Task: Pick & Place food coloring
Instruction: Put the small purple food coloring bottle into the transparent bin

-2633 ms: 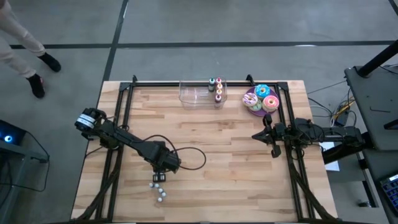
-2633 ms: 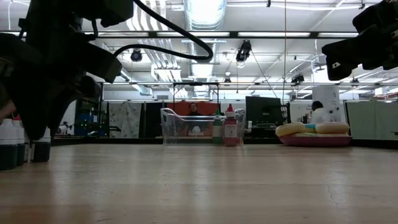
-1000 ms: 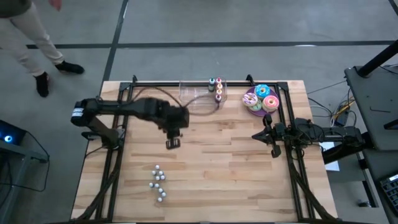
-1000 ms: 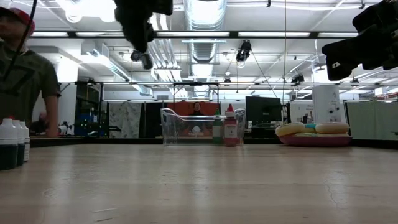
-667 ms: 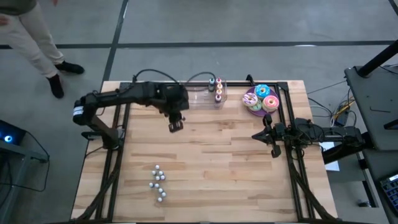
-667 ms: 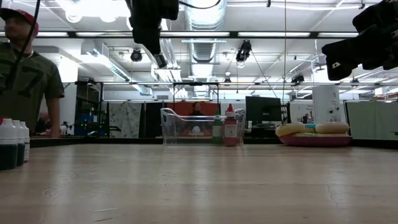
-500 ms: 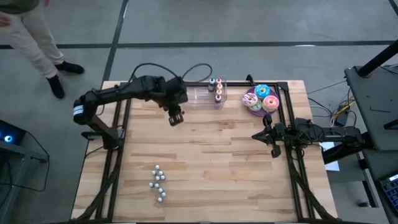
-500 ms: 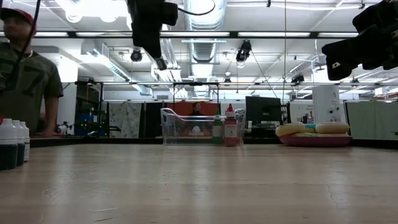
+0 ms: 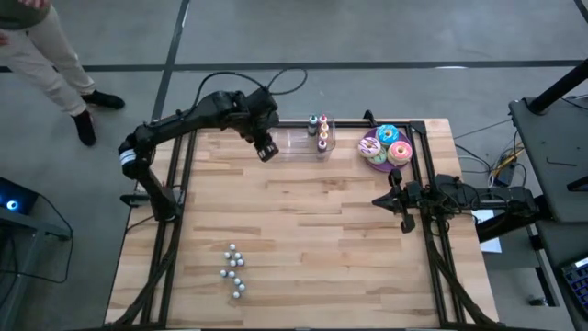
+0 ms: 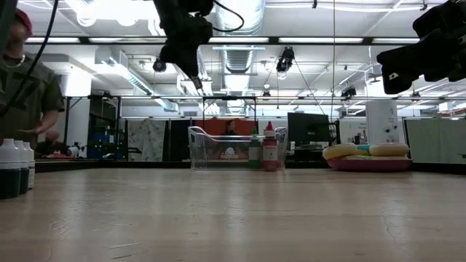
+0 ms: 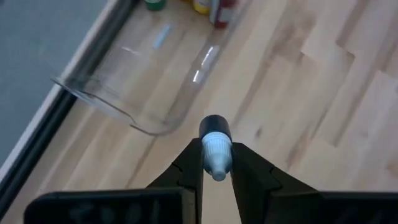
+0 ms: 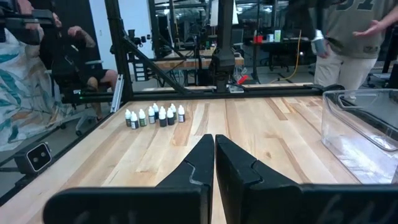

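My left gripper [image 9: 266, 150] [image 11: 216, 152] hangs above the left end of a clear plastic container [image 9: 296, 139] [image 11: 143, 93] at the table's far edge, shut on one small food coloring bottle [image 11: 215, 132] with a white cap and dark body. Several like bottles stand in a cluster [image 9: 234, 273] [image 12: 155, 115] near the table's front left. Inside the container's right end stand food coloring bottles with coloured caps [image 9: 318, 129] [image 10: 269, 153]. My right gripper [image 9: 378, 199] [image 12: 214, 155] waits shut at the table's right side. My left gripper pinches the bottle between its two fingers at the white cap [image 11: 215, 144]. The fingers slant down from above. The dark body [image 11: 215, 126] sticks out beyond the fingertips, and the bottle is tilted and lifted clear of the table.
A purple plate of frosted doughnuts [image 9: 386, 147] [image 10: 368, 154] sits at the far right, beside the container. A person [image 9: 46, 55] [image 10: 22, 87] stands beyond the table's far left corner. The middle of the wooden table [image 9: 312, 239] is bare.
My left gripper has carried the bottle from over the table's middle toward the far edge and slightly rightward, rising a lot, to the clear container's left end. It has rolled somewhat on the way. The bottle has stayed in the hold.
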Robot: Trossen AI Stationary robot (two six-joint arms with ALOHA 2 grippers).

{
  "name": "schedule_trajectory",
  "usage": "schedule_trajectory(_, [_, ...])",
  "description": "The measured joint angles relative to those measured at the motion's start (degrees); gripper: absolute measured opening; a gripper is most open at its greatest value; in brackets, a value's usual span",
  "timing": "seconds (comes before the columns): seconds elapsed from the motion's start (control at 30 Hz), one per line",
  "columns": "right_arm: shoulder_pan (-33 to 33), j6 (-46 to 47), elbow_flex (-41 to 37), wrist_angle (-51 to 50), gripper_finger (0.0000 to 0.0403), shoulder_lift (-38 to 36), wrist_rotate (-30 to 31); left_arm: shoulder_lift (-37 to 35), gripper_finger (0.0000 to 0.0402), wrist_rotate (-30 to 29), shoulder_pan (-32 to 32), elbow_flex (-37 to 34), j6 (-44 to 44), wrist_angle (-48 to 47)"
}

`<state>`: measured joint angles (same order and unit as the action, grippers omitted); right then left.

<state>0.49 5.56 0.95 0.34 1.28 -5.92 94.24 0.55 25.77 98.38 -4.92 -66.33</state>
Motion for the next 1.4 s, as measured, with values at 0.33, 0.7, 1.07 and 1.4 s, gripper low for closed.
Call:
schedule_trajectory(0.33, [0.0,0.0,0.0,0.0,0.0009,0.0,0.0,9.2,0.0039,0.1,2.2,9.6,-0.7,-2.4])
schedule_trajectory(0.7, [0.0,0.0,0.0,0.0,0.0008,0.0,0.0,18.3,0.0039,0.0,5.2,18.8,11.5,-5.8])
schedule_trajectory(1.07, [0.0,0.0,0.0,0.0,0.0009,0.0,0.0,22.2,0.0039,-0.6,7.7,20.5,19.0,-8.5])
schedule_trajectory(1.4, [0.0,0.0,0.0,0.0,0.0008,0.0,0.0,26.6,0.0039,-2.2,8.0,20.5,21.0,-8.6])
